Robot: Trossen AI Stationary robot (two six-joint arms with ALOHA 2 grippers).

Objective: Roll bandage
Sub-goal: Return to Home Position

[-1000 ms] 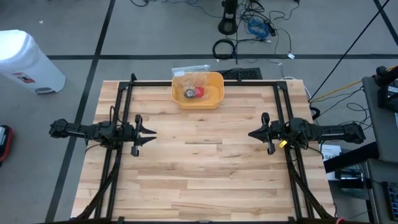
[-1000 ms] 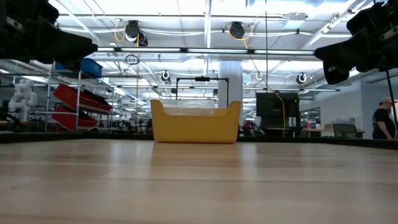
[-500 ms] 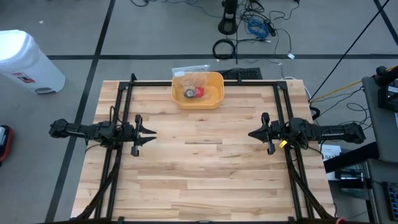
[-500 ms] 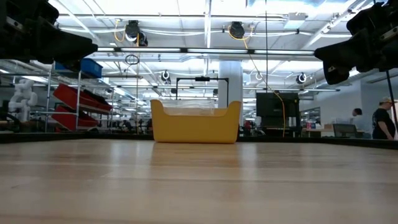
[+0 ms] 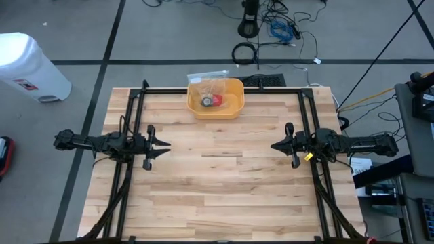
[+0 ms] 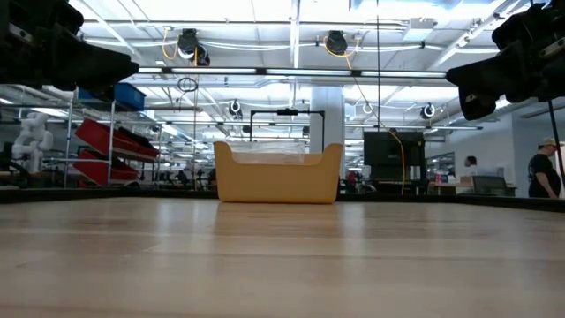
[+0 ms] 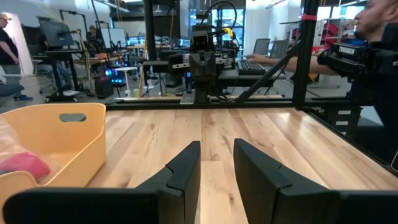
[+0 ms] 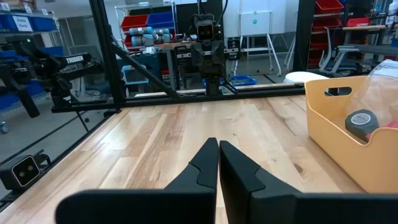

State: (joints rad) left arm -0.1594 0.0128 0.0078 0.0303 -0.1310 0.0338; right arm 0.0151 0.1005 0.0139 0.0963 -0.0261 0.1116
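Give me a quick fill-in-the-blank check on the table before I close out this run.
The bin holding the bagged rolls is coloured ____. The left gripper has its fingers ____ (open/shut). The right gripper has its fingers ____ (open/shut).
Missing words: yellow; open; shut.

Left arm lies level, pointing inward; left gripper raised, fingers slightly parted. Right arm mirrors it; right gripper raised, fingers pressed together. The grippers face each other, well apart.
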